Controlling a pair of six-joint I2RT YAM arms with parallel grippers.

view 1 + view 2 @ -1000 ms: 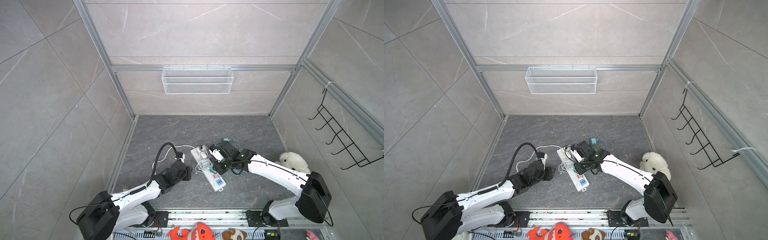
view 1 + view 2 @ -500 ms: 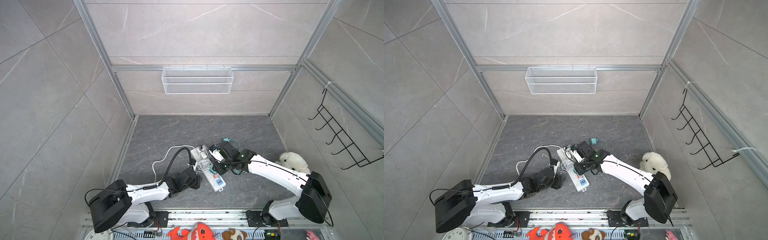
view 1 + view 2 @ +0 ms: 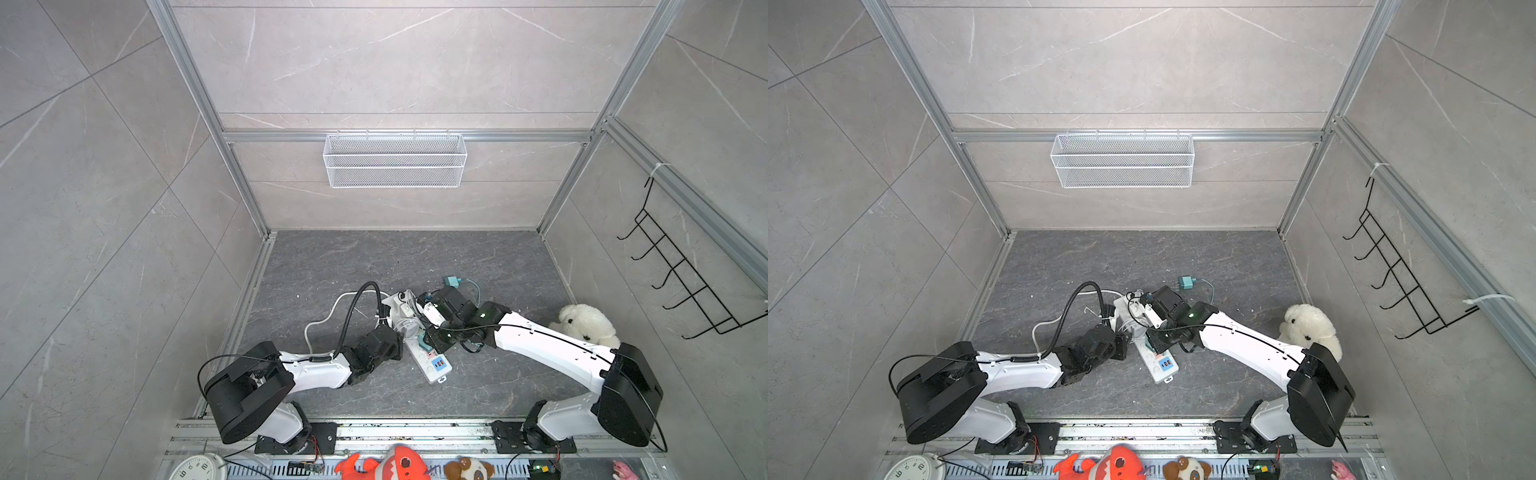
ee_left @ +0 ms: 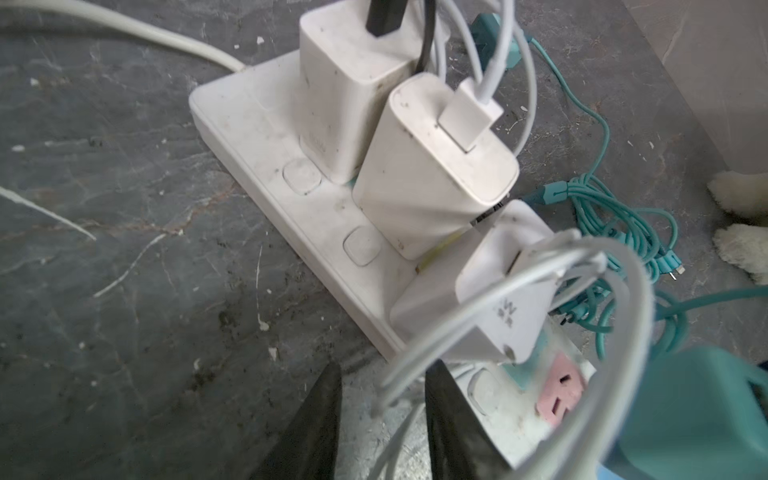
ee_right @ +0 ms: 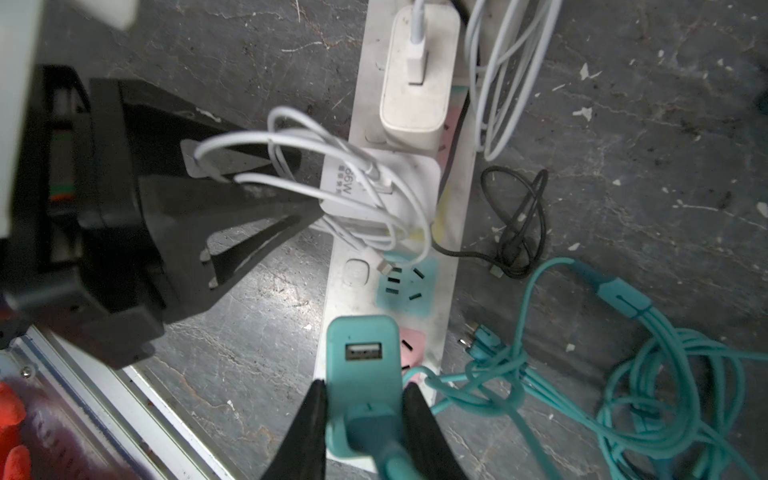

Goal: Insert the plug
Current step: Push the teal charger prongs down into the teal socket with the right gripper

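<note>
A white power strip (image 3: pixel 432 365) (image 3: pixel 1160 370) (image 5: pixel 453 266) lies slantwise on the grey floor. My right gripper (image 5: pixel 365 384) (image 3: pixel 428 338) is shut on a teal plug (image 5: pixel 363 353) (image 4: pixel 698 415). It holds the plug over the strip, beside a pink socket (image 5: pixel 413 345) and below a teal socket (image 5: pixel 405 286). The plug's prongs are hidden. My left gripper (image 4: pixel 382 368) (image 3: pixel 395 336) sits low at the strip's long edge with its jaws a little open. A loop of white cable (image 4: pixel 478 316) passes between them.
Three white chargers (image 4: pixel 432 166) stand plugged into the strip. A coil of teal cable (image 5: pixel 665 374) and a black cable (image 5: pixel 519 232) lie beside it. Another teal charger (image 3: pixel 453 281) rests further back. A white plush (image 3: pixel 586 324) sits right; a wire basket (image 3: pixel 395 160) hangs on the back wall.
My left arm has swung right, bringing its gripper up against the strip's edge. Its jaws have narrowed. The right arm and the teal plug have stayed put.
</note>
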